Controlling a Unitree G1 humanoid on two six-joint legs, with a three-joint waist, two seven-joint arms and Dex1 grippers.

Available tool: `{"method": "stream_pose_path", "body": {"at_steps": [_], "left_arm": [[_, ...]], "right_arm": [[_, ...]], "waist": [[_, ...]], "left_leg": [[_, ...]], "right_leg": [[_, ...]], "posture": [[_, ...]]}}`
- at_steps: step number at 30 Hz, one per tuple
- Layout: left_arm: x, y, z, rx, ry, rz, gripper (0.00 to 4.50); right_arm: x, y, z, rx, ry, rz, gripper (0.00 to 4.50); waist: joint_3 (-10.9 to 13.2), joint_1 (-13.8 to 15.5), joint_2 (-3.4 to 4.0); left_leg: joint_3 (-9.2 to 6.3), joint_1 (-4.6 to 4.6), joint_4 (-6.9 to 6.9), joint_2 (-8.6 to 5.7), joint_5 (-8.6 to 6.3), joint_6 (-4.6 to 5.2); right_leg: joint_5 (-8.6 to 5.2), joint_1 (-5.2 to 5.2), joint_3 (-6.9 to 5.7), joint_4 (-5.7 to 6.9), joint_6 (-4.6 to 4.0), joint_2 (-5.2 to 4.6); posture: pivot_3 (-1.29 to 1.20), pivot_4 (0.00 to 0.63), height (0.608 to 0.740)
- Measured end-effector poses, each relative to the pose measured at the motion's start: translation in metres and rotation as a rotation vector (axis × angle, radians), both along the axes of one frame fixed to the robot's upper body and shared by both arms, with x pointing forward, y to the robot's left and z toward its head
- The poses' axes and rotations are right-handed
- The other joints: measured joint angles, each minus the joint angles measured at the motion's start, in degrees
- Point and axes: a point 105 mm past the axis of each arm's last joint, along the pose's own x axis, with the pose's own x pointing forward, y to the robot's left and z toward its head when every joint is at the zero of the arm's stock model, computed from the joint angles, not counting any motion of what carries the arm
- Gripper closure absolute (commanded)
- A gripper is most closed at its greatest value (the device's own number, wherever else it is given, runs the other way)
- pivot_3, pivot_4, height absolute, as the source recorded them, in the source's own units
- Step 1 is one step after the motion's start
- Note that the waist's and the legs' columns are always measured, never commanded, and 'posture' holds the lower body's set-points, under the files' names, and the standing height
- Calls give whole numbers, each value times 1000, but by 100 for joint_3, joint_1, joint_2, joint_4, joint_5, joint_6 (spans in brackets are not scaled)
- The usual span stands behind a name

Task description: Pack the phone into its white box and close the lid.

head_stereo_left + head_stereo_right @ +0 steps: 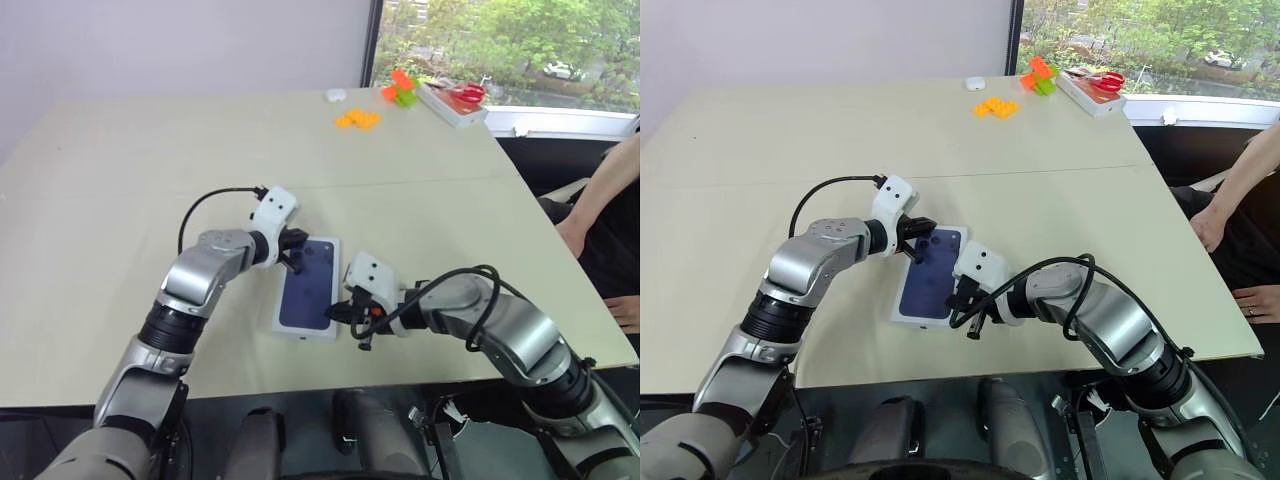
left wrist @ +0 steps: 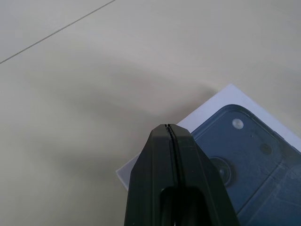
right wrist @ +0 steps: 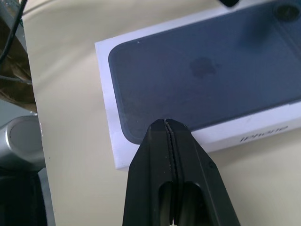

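- Left gripper [image 1: 291, 262]: fingers pressed together, nothing between them. The tips stand over the far end of the lid [image 1: 309, 288], at its camera-lens corner; contact with the surface cannot be told.
- Right gripper [image 1: 362, 318]: fingers pressed together, empty. It sits just beside the near right corner of the lid and points leftward toward it.
- Lid: lies flat on the table [image 1: 120, 170], printed phone face up, seated over the box. No gap between lid and box shows in the head views. The right wrist view shows a white side wall with lettering down to the table.
- Phone and box: hidden under the lid; presumably the phone is already inside.
- Key relation: the lid's long axis runs away from the robot, tilted slightly to its right. The left gripper covers the far end, the right gripper the near end; both are close, one at each end of that axis.
- Judgement: the task looks near completion. The likely remaining action is a downward press at both ends to seat the lid fully.
- Surroundings: orange blocks [image 1: 357, 119] lie well apart at the far side; a person's arm [image 1: 600, 195] shows at the right edge.
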Motion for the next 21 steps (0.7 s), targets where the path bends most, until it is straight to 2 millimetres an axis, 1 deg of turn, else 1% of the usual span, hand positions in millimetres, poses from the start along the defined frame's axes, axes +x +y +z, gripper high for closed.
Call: {"method": "stream_pose_path", "body": {"at_steps": [6,9,11,13,14,15,16,17,19,21], "left_arm": [[-8,3,-3,-12,-9,-10,4467],[-10,6,-2,-86,-24,8,4467],[-8,16,9,-193,-56,63,4467],[-6,35,29,-258,-116,116,4467],[-7,48,38,-268,-149,144,4467],[-11,67,45,-269,-182,182,4467],[-16,88,46,-256,-203,222,4467],[-22,112,43,-235,-207,277,4467],[-34,147,32,-189,-189,359,4467],[-48,170,20,-150,-158,405,4467]], "right_arm": [[0,-1,-1,-7,3,-7,4500],[2,0,0,-2,-12,-12,4500],[11,0,7,39,-64,-49,4500],[23,-7,18,69,-135,-105,4500],[30,-12,24,80,-169,-135,4500],[38,-19,31,101,-210,-171,4500],[45,-27,37,123,-253,-210,4500],[53,-39,44,133,-304,-259,4500],[64,-61,50,124,-364,-328,4500],[70,-77,49,114,-373,-371,4500]], "waist": [[-3,1,1],[-3,0,1],[0,-3,-2],[0,1,-2],[0,-2,-2],[0,-22,-2],[0,-64,-1],[-1,-86,0],[-1,-98,-1],[0,-102,-3]], "left_leg": [[1,1,0,0,0,0],[-1,1,0,1,0,0],[0,-6,2,1,0,0],[-1,-6,1,2,0,0],[-1,-3,0,2,0,0],[3,-2,-2,3,0,0],[8,-2,-7,3,0,0],[7,0,-8,3,0,0],[7,-1,-8,3,0,0],[9,-1,-6,2,0,0]], "right_leg": [[-1,8,0,0,0,0],[0,3,0,0,0,0],[1,-20,1,4,0,0],[2,-19,3,4,0,0],[1,-18,3,3,0,0],[1,-19,5,3,0,1],[1,-18,10,3,0,1],[0,-18,11,2,0,0],[0,-20,9,-2,-1,-1],[-1,-17,9,-5,-4,-5]], "posture": [[0,150,732],[0,150,732],[0,150,732],[0,150,732],[0,150,732],[0,150,732],[0,150,732],[0,150,732],[0,150,732],[0,150,732]]}}
